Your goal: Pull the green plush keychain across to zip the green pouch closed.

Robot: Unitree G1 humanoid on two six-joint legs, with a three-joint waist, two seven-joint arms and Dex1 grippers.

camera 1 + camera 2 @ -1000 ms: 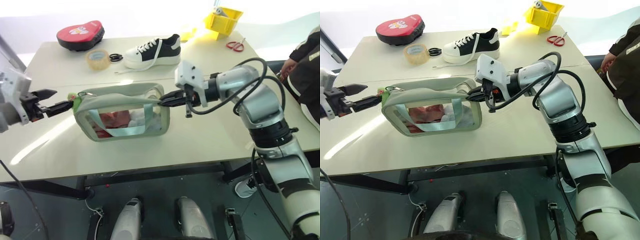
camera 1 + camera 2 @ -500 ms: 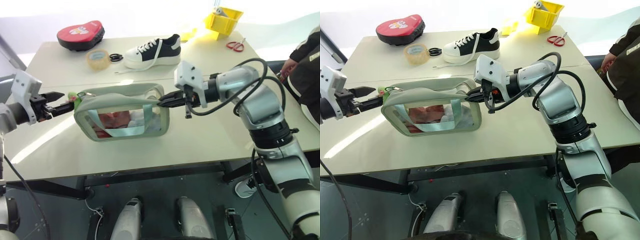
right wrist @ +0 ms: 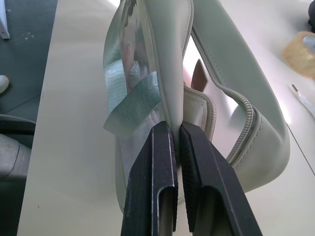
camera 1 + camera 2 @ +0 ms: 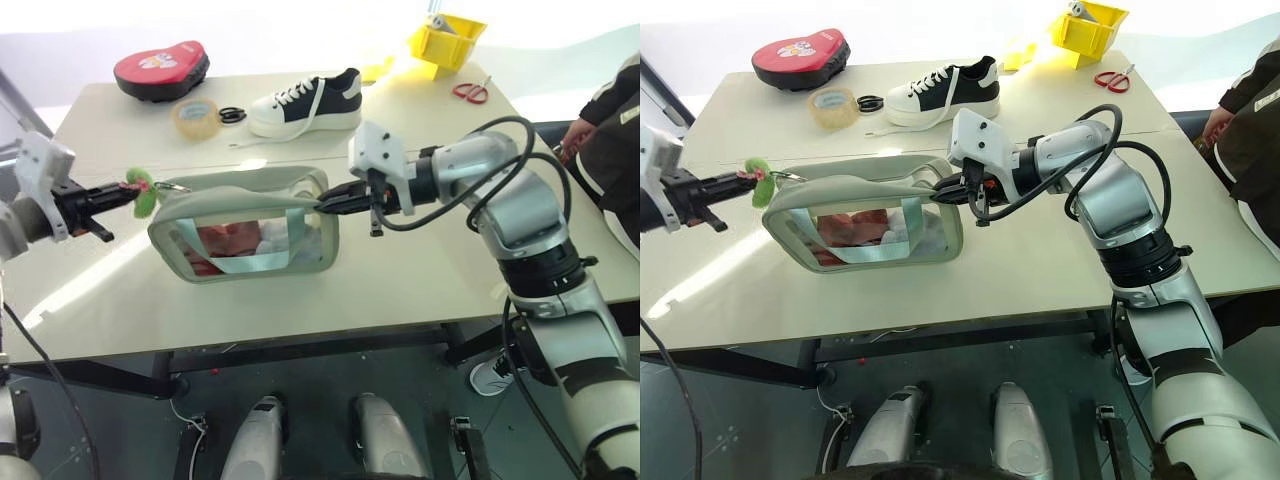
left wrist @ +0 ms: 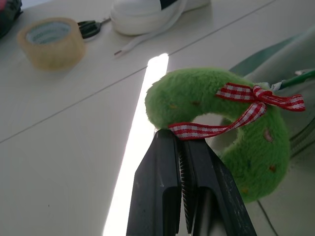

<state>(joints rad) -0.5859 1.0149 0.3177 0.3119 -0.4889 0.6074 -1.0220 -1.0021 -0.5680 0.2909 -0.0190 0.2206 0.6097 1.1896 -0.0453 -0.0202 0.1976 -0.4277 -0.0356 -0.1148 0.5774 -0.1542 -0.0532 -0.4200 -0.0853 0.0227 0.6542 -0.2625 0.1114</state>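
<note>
My left hand (image 5: 183, 142) is pinched on the green plush keychain (image 5: 216, 123), soft and squashy, so it may slip. My right hand (image 3: 174, 130) clamps the floppy green pouch (image 4: 250, 225) at its end seam.

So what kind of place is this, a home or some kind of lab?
Most likely a robot test or data-collection space, not a home: a plain pale table set with unrelated props, such as a sneaker, a tape roll and a yellow bin, with a person standing at its side.

table (image 4: 420, 110) | sneaker (image 4: 305, 102) | tape roll (image 4: 195, 117) | red pad (image 4: 160, 68) | scissors (image 4: 471, 91) | yellow bin (image 4: 446, 40)
</note>
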